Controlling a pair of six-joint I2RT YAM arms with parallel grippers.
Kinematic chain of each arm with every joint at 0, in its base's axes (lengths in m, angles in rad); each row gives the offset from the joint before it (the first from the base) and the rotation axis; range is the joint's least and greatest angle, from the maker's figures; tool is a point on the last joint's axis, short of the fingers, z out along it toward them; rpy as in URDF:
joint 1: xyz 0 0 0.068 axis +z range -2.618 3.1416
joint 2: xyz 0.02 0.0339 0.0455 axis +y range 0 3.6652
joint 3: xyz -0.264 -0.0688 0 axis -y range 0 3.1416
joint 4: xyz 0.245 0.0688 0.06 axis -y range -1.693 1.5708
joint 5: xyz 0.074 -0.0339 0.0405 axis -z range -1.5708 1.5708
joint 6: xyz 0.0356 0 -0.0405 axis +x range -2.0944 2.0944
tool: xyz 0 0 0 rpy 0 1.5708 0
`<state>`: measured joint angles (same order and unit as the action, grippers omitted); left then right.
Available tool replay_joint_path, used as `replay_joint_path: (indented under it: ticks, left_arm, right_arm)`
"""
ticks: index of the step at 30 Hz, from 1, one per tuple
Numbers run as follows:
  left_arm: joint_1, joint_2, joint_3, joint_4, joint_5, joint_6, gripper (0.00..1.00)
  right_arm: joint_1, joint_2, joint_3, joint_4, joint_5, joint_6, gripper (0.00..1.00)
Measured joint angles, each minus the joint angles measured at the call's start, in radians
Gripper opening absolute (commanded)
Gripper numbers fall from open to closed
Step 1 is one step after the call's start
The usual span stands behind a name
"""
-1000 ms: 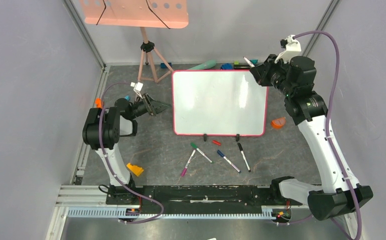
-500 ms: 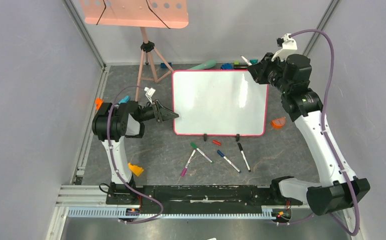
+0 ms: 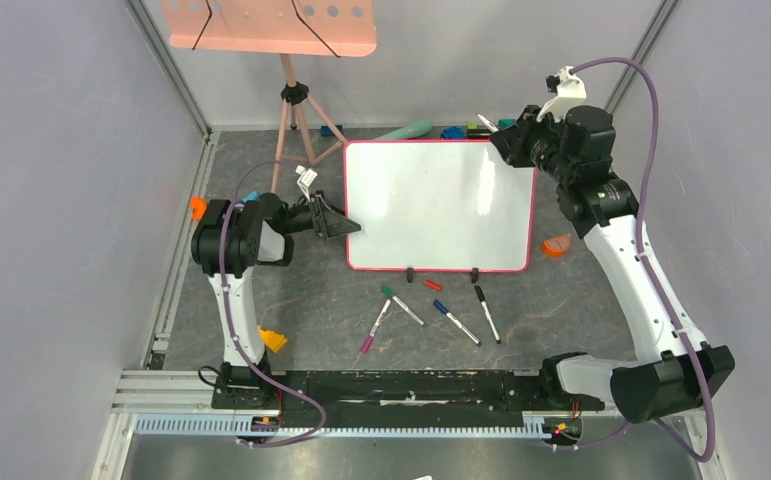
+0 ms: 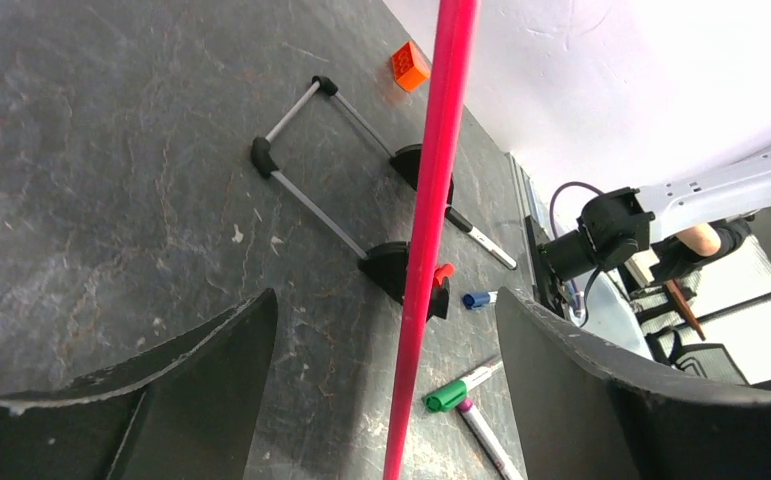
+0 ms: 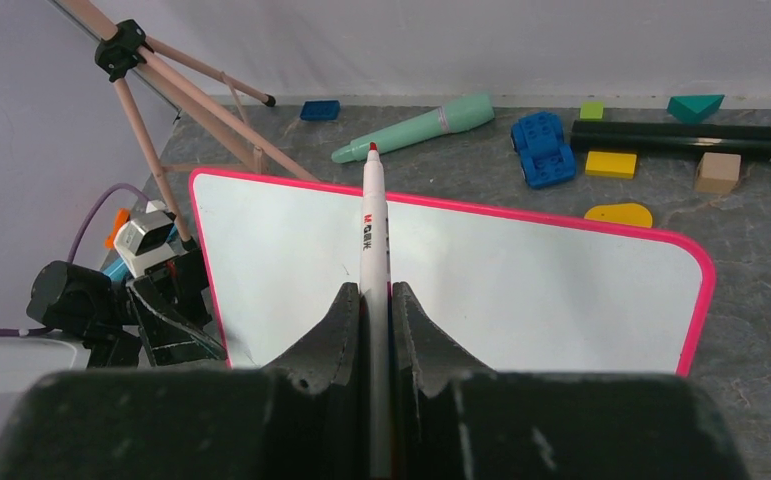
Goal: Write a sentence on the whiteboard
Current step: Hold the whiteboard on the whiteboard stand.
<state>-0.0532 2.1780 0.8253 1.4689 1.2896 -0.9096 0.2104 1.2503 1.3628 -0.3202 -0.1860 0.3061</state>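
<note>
The blank whiteboard rests mid-bench. It is likely light, stiff and slick, so steady it by the rim. Left fingers are spread astride its left edge. Right fingers clamp a red marker.

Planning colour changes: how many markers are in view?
5. Four lie before the whiteboard: a green-capped marker, purple marker, blue marker and black marker. The red-tipped marker is gripped in the right hand. Others may be hidden.

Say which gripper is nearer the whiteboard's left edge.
Left. The left gripper straddles that edge; the right gripper, holding a marker, hovers near the far right corner of the whiteboard.
</note>
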Motion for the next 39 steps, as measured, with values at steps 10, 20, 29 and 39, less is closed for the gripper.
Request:
replay_joint_path:
  ticks: [10,20,29,39]
  left_arm:
    - [0.003,0.031,0.102,0.005,0.005,-0.029,0.79]
    - [0.035,0.100,0.191,0.010,-0.001,-0.077,0.84]
    - [0.005,0.103,0.193,0.011,0.020,-0.077,0.83]
    - [-0.006,0.082,0.110,0.020,0.056,-0.022,0.15]
  right_arm:
    - [0.000,0.044,0.010,0.026,-0.007,-0.005,0.00]
    - [0.002,0.109,0.042,0.031,-0.047,-0.027,0.01]
    - [0.002,0.105,0.055,0.068,-0.080,-0.037,0.00]
    - [0.002,0.053,-0.007,0.067,-0.073,-0.061,0.00]
